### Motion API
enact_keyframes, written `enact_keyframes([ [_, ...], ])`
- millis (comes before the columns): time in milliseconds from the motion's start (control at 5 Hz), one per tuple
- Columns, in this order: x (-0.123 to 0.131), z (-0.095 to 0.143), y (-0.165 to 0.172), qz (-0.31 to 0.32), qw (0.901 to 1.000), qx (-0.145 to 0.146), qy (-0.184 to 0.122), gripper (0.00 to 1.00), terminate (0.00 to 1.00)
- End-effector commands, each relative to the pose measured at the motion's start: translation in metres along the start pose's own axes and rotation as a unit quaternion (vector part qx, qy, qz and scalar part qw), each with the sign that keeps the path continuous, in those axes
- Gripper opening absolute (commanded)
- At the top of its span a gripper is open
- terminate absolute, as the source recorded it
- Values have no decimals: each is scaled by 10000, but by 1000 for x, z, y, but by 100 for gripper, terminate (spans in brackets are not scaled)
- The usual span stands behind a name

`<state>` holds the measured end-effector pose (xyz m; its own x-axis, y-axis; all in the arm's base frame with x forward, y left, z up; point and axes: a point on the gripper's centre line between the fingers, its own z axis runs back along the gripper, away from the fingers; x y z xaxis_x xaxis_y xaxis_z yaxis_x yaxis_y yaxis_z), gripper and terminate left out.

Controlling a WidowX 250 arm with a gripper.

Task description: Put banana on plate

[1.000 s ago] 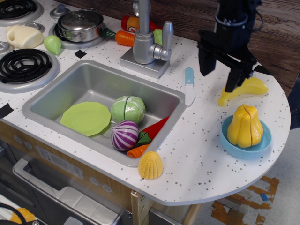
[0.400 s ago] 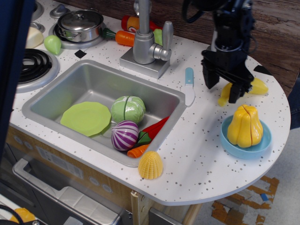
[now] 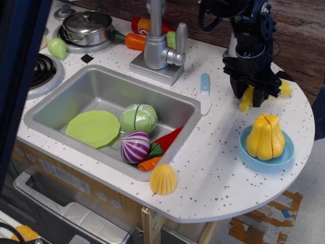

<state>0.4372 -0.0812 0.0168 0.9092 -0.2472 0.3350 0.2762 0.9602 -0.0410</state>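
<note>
The yellow banana (image 3: 246, 100) lies on the counter at the back right, with one tip sticking out in front of the gripper and the other tip to its right. My gripper (image 3: 252, 95) is down over the banana's middle, its black fingers (image 3: 237, 89) open and standing on either side of it. The lime-green plate (image 3: 94, 128) lies flat in the left part of the sink (image 3: 106, 86), far to the left of the gripper.
A light-blue dish (image 3: 267, 157) with a yellow squash (image 3: 265, 135) sits just in front of the gripper. A toy knife (image 3: 204, 92) and the faucet (image 3: 156, 35) are to its left. Cabbage (image 3: 138, 118), onion (image 3: 135, 146) and other vegetables lie beside the plate. Corn (image 3: 163, 179) sits by the sink's front edge. A blurred dark-blue shape (image 3: 20, 61) covers the left edge.
The gripper has moved down and slightly right, from above the banana to straddling it. The dark-blue shape has come in at the left edge.
</note>
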Motion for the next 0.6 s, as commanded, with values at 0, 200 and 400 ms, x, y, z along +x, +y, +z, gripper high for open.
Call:
enact_keyframes([
  [0, 5, 52, 18, -34, 9997, 229, 16, 0, 0],
  [200, -5, 91, 49, 134, 9967, 721, 349, 0, 0],
  [400, -29, 119, 79, 770, 9885, 1175, 556, 0, 0],
])
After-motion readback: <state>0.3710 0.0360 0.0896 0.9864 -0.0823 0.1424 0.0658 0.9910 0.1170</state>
